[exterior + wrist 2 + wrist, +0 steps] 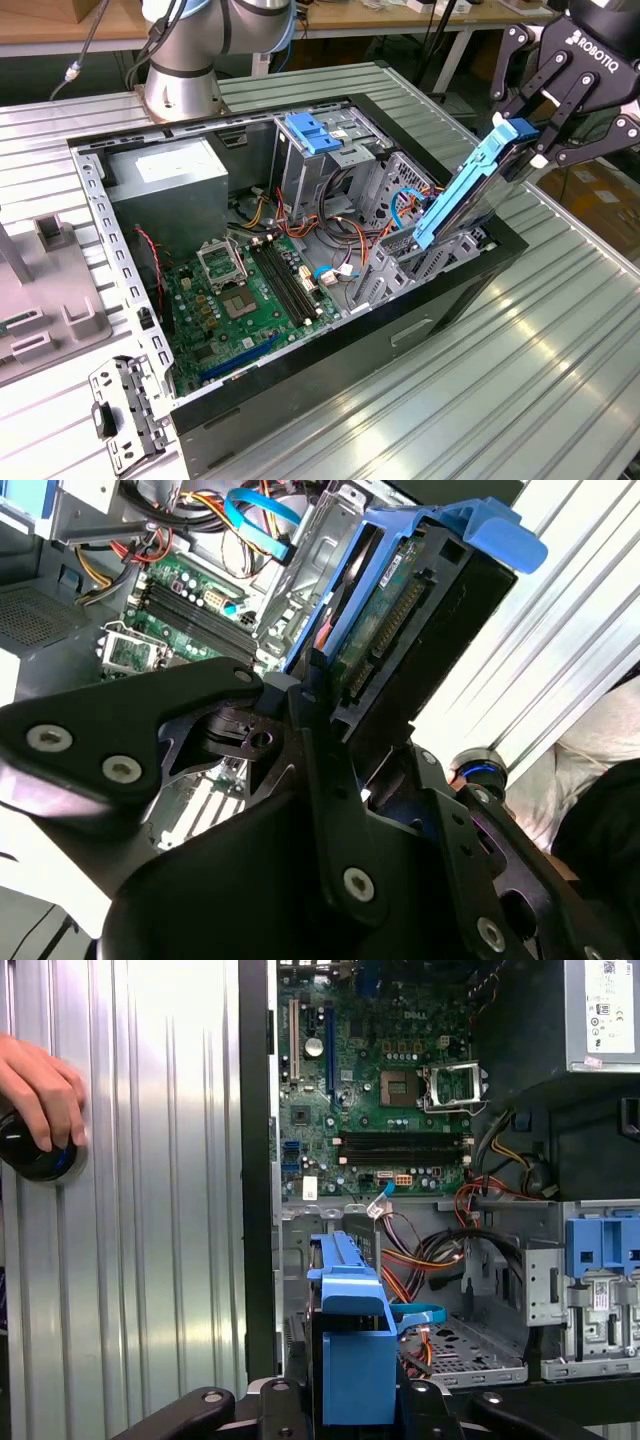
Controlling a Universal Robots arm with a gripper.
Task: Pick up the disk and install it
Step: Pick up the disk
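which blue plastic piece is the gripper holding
The one framing the disk, tilted in the gripper; the blue bracket sits on the drive cage, untouched.

The tool [532, 140] grips the disk [462, 190], which slants down from the tool into the open computer case [430, 315].

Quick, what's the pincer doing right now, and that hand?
Pincer: shut on the disk, tilted over the computer case.
Hand: resting on a dark round object.
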